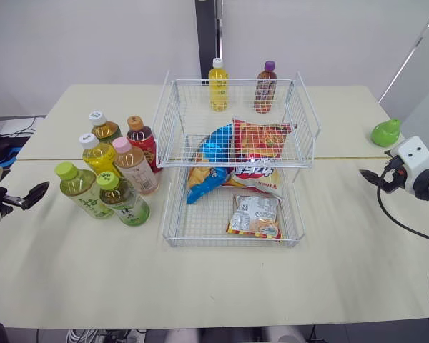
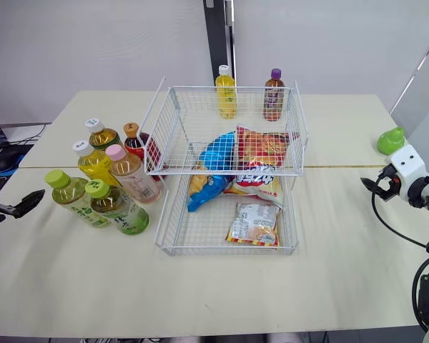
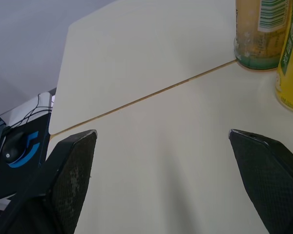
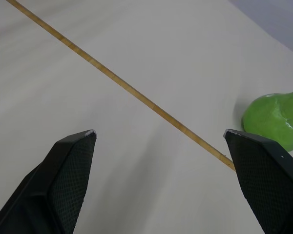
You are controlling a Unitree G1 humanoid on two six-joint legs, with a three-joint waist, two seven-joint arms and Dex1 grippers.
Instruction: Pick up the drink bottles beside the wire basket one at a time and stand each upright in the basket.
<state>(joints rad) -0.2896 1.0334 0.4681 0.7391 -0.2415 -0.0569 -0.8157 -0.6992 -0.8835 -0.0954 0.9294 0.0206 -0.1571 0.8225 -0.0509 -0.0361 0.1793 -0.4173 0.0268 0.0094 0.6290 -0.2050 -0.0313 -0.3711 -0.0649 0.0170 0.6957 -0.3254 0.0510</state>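
Six drink bottles (image 1: 136, 171) stand upright, caps up, in a cluster on the table (image 1: 343, 271) just left of the wire basket (image 1: 236, 161). Two further bottles (image 1: 218, 84) stand at the basket's back, perhaps in its upper tier; the mesh makes it hard to tell.

The left gripper (image 1: 34, 194) hovers farther left of the basket, beyond the cluster, its fingers spread wide and empty. Its wrist view adds two bottle bases (image 3: 256, 44) close ahead.

The right gripper (image 1: 368, 179), well right of the basket, is likewise wide apart and holds nothing. Its wrist view shows a green object (image 4: 276, 119).

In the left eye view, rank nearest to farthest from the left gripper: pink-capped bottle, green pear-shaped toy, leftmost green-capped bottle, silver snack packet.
1. Leftmost green-capped bottle, beside the left gripper.
2. Pink-capped bottle, mid-cluster.
3. Silver snack packet, low in the wire basket.
4. Green pear-shaped toy, far right.
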